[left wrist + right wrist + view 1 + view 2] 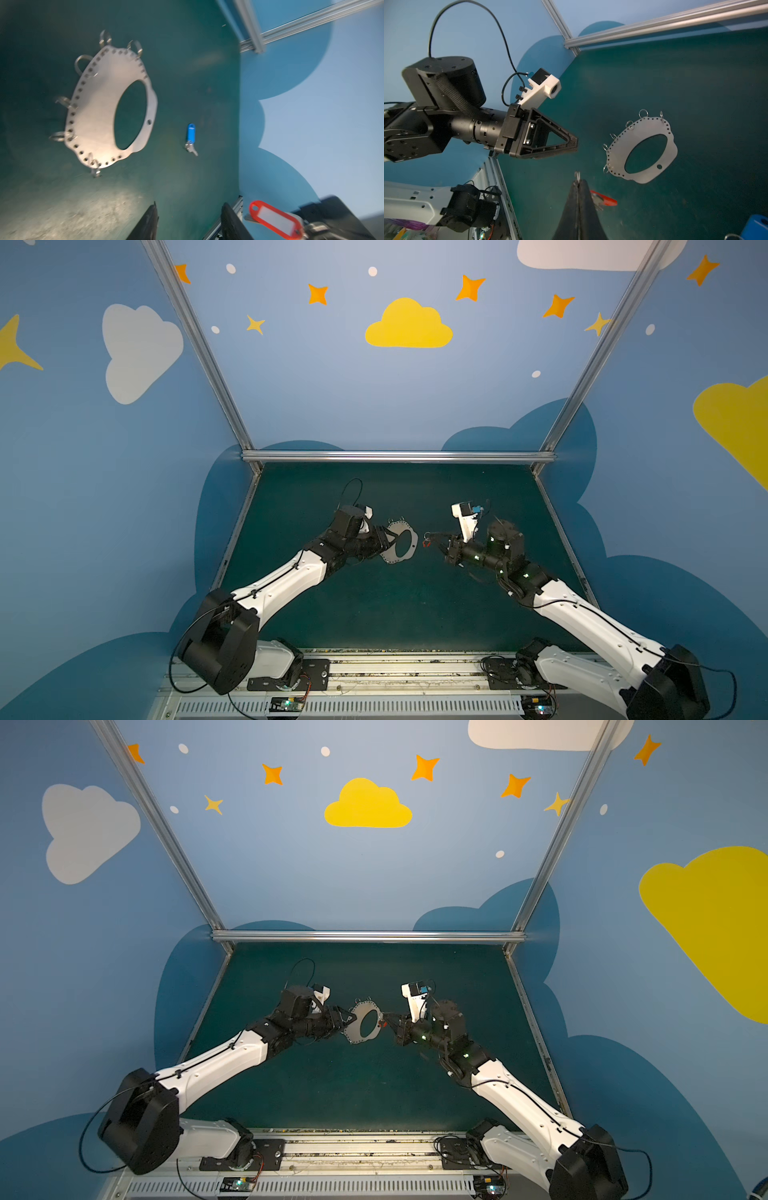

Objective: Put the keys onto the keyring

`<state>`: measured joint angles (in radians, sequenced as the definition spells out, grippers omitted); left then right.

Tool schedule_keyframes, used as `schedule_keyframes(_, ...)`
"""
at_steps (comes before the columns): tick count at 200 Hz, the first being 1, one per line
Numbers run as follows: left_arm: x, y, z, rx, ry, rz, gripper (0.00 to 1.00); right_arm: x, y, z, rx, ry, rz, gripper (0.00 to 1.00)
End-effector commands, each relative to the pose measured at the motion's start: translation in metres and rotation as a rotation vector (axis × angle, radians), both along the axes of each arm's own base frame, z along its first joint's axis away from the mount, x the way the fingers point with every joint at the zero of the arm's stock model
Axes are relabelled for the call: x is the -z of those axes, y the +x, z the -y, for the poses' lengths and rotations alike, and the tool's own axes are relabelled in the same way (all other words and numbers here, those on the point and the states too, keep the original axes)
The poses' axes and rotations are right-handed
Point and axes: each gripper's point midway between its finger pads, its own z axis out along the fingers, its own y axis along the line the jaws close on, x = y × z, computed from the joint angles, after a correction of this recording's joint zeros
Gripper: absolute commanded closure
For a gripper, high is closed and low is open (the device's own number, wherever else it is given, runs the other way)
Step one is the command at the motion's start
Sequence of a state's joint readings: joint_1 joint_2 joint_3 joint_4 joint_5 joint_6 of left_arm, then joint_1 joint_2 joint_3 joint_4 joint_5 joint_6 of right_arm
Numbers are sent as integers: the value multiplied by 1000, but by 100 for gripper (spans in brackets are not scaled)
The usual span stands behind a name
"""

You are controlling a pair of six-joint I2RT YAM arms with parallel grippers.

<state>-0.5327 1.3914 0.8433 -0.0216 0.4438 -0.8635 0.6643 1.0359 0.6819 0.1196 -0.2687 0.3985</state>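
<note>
The keyring (pixel 409 556) (pixel 616 153) was lying flat on the green mat (pixel 395 614), about mid-table, right between the two grippers. It's the grey oval plate with the big hole. The several small wire rings (pixel 643 113) sat along the edge with the row of small holes.

The red-tagged key (pixel 604 200) (pixel 274 220) wasn't on it. It was up in the right gripper (pixel 578 184), which was clamped tight on it. Its little split ring (pixel 577 175) poked out past the tips, and the tag hung off to one side of the fingers. In both top views the tag (pixel 384 1024) showed as a red speck near the plate's right-hand edge. As far as I could tell it wasn't touching.

The blue-tagged key (pixel 191 135) was on the mat beside the plate, off the edge opposite the wire rings and lying apart from it. The right wrist cam only caught a corner of its tag (pixel 756 226). I couldn't pick it out from the top.

The left gripper (pixel 190 204) (pixel 576 144) was released, fingers (pixel 149 220) spread with only mat between them. From the top its tips looked like they overlapped the plate's left edge. The right wrist cam showed bare mat between tips and plate, so nothing was held there.
</note>
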Motion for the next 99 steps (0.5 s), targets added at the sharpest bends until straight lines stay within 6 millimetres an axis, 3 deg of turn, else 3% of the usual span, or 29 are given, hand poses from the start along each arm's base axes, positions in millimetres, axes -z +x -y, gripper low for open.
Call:
schedule_keyframes(1,13,1,1,-9,0,-40,49,16,12,12,126,-189,110,100)
schedule_keyframes(99,45,5,-7,-64,66,-113,48,15,13,6,169,-286,191,100)
